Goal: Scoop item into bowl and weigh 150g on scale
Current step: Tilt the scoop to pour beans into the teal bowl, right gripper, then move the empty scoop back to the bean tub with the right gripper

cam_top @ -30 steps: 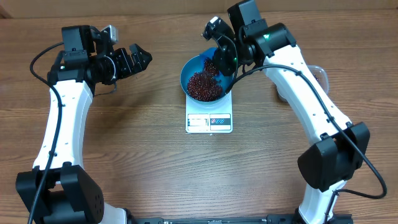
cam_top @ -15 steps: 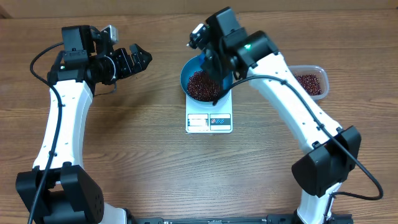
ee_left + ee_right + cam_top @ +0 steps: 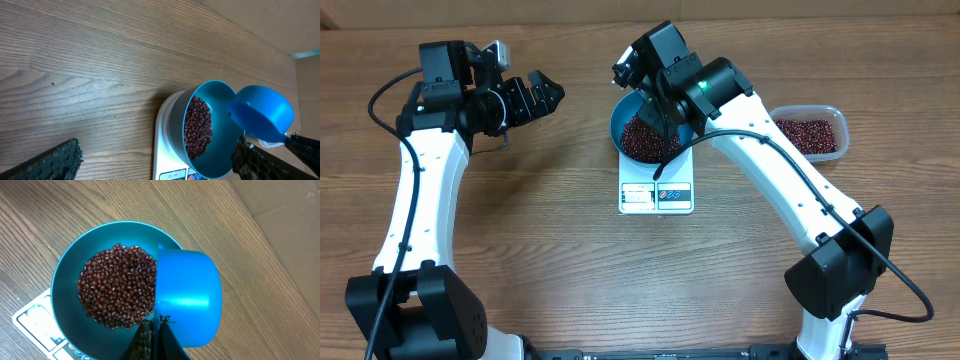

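Beans [image 3: 117, 287] heaped in the bowl [image 3: 65, 270] on the scale [image 3: 657, 196], just beside the fingers of the right gripper [image 3: 150, 336], pinched on a tipped scoop [image 3: 189, 297] (left gripper [image 3: 550, 90] wide, empty, well apart).

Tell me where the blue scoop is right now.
The blue scoop is in the right gripper, tipped over the rim of the blue bowl, right of the beans in the right wrist view; the bowl sits on the white scale.

The overhead camera looks straight down on the whole wooden table [image 3: 540, 260]. The left wrist camera sees the round bright blue bowl [image 3: 220, 142] obliquely from afar, while the right wrist camera hangs close above it. Both wrist views share the small blue plastic scoop [image 3: 189, 300].
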Controlling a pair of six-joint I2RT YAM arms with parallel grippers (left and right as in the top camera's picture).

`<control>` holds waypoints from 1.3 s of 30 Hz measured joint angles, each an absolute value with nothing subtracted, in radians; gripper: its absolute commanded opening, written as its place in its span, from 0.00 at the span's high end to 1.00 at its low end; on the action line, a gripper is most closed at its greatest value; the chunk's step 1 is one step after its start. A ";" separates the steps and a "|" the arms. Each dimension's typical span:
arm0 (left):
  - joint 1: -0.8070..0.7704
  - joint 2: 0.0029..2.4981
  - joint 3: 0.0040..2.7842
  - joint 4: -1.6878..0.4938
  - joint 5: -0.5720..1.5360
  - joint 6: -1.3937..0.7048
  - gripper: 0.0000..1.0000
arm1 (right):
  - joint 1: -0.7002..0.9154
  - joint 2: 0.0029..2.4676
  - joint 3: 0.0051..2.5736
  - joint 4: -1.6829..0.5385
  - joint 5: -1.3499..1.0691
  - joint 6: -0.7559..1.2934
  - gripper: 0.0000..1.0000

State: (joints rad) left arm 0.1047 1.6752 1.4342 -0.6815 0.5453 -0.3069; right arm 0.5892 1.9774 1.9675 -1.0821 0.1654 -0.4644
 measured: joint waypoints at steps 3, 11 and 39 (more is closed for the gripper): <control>0.105 1.675 1.434 -0.682 0.545 -0.307 0.00 | 0.590 1.977 1.967 -1.074 0.166 -0.471 0.96; 0.105 1.675 1.434 -0.682 0.545 -0.307 0.00 | 0.590 1.977 1.967 -1.065 0.169 -0.438 0.96; 0.105 1.675 1.434 -0.682 0.545 -0.307 0.01 | 0.080 1.963 1.968 -1.097 -0.622 -0.101 0.96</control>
